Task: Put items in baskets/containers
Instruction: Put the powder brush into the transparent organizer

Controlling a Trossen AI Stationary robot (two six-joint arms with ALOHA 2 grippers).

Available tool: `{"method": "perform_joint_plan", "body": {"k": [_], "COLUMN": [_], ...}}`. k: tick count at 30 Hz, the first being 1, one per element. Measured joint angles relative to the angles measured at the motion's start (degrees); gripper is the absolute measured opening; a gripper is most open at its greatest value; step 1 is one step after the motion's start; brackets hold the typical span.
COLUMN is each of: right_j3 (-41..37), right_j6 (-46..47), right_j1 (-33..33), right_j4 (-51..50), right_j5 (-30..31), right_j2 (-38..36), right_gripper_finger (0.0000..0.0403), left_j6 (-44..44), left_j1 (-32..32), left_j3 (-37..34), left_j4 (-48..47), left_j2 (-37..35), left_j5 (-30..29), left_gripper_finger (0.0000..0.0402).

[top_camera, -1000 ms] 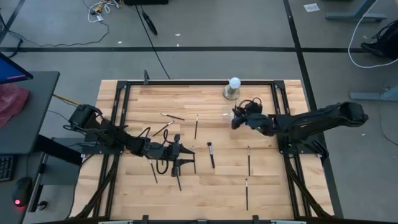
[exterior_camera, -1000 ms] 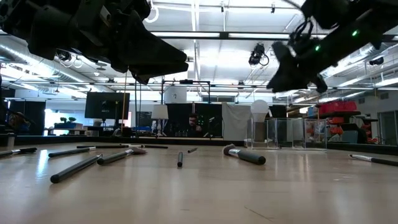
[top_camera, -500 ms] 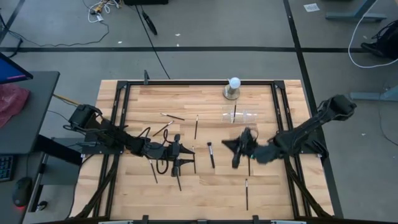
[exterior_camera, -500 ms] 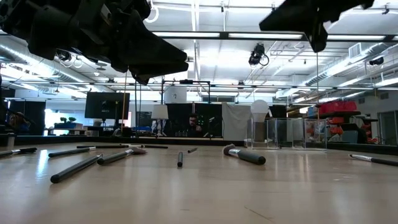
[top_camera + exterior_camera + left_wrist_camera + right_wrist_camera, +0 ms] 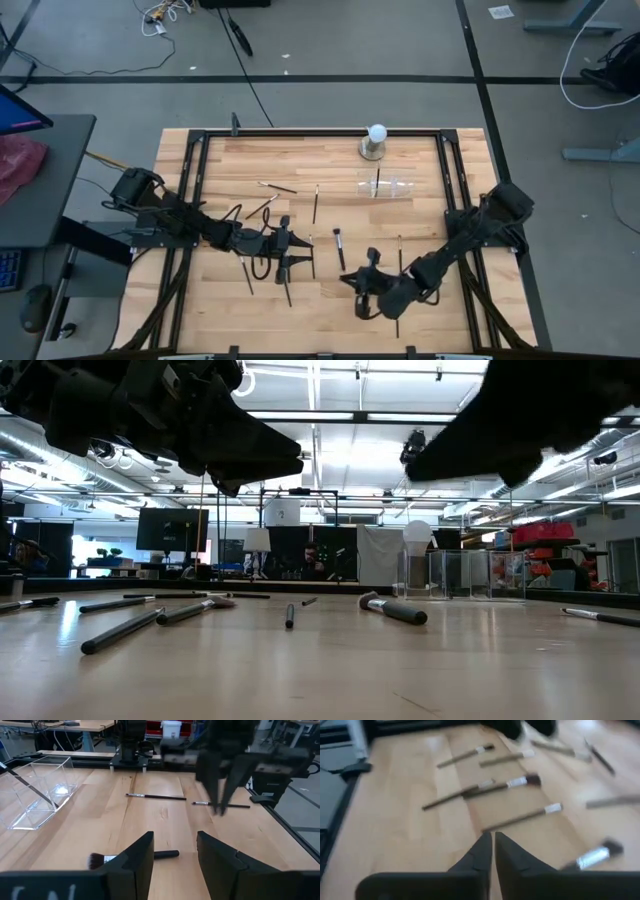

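A little to the front of the tabletop's (image 5: 230, 160) middle, the right tool (image 5: 364, 297) hovers nearly closed and empty, just beside a brush (image 5: 397, 311) lying front-to-back.

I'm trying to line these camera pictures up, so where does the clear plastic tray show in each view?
High view: clear tray at the far right-centre of the table, one brush inside.
Low view: far back, right of centre.
Left wrist view: at the left edge.
Right wrist view: not in it.
Shared landmark: the short thick brush, which lies mid-table.
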Motion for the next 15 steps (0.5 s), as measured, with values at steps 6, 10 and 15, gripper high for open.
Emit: {"method": "perform_joint_plan", "body": {"k": [6, 10, 15], "right_j3": [0.0, 0.1, 0.2], "right_j6": [11.6, 12.0, 11.9], "right_j1": [-5.6, -9.5, -12.8], "right_j4": [-6.7, -9.3, -9.7], "right_j5": [0.1, -2.1, -2.2], "right_j2": [0.2, 0.5, 1.6], "right_gripper_finger": [0.009, 0.0156, 0.0222], "left_j6": [0.1, 0.6, 0.6], "left_j1": [0.1, 0.5, 0.4], "left_j3": [0.0, 0.0, 0.0], "left_j4": [0.0, 0.0, -0.3], "left_j2": [0.0, 0.0, 0.0], "left_j5": [0.0, -0.2, -0.2], "left_gripper_finger": [0.0151, 0.0151, 0.0151]}}
